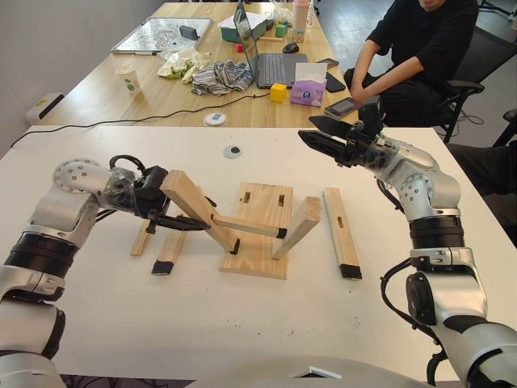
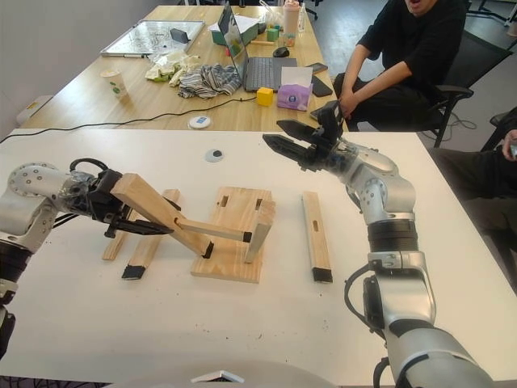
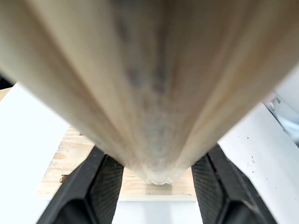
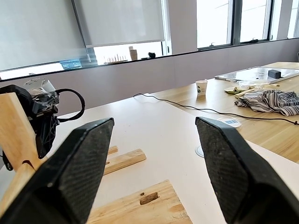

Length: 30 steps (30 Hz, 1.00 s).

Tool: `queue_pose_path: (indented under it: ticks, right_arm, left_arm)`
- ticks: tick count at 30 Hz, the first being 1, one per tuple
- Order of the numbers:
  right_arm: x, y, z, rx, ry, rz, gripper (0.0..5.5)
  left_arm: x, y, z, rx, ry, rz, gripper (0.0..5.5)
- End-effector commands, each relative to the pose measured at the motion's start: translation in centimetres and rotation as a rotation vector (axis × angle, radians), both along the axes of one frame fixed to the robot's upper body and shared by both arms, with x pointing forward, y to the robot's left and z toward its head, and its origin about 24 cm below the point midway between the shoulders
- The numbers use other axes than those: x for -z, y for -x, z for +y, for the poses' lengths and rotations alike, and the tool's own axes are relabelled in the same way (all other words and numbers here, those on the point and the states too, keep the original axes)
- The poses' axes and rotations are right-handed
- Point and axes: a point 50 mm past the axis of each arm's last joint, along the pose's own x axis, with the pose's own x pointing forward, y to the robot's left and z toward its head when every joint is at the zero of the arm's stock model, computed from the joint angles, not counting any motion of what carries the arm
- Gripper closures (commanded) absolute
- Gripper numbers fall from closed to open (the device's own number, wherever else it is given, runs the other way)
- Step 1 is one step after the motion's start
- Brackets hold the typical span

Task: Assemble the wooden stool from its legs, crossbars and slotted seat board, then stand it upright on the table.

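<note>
The slotted seat board (image 1: 260, 233) lies flat mid-table. My left gripper (image 1: 166, 212) is shut on the upper end of a wooden leg (image 1: 198, 208) that slants down onto the board. A crossbar (image 1: 246, 227) joins this leg to a second leg (image 1: 297, 226) leaning on the board's right side. In the left wrist view the held leg (image 3: 154, 93) sits between my fingers (image 3: 100, 186). One loose leg (image 1: 342, 232) lies right of the board, and two more pieces (image 1: 170, 250) lie to its left. My right gripper (image 1: 317, 133) hangs open above the table's far right, with nothing between its fingers (image 4: 79, 168).
A small white disc with a black spot (image 1: 233, 151) sits on the white table (image 1: 266, 323) behind the board. A second wooden table (image 1: 105, 89) beyond carries a laptop (image 1: 271, 61), clothes, a cup and boxes. A person sits at the back right.
</note>
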Motion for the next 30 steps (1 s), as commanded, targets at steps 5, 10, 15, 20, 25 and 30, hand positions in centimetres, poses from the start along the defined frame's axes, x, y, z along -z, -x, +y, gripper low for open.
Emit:
queue_pose_path:
  ticks: [5,10,15,20,25,30]
  right_arm:
    - [0.6,0.6,-0.1,0.049,-0.009,-0.021,2.28]
    - [1.0,1.0,-0.4,0.076,-0.008,-0.021,2.28]
    - [1.3,1.3,-0.4,0.082,-0.008,-0.016,2.28]
    - [1.7,1.7,-0.9,0.089,-0.006,0.008,2.28]
    - [1.8,2.0,-1.1,0.062,0.017,0.042,2.28]
    - [1.0,1.4,-1.6,0.044,0.049,0.057,2.28]
  left_arm:
    - [9.9,2.6,-0.5,0.167,-0.604,0.335,3.49]
    - [11.9,3.6,-0.1,0.272,-0.839,0.383,3.49]
    - [17.2,8.8,1.2,0.276,-0.895,0.594,3.49]
    - [21.2,15.4,1.5,0.237,-0.86,0.786,3.49]
    - [25.7,21.3,-2.3,0.138,-0.8,0.94,3.49]
    - [26.9,24.4,-4.6,0.101,-0.743,0.997,3.49]
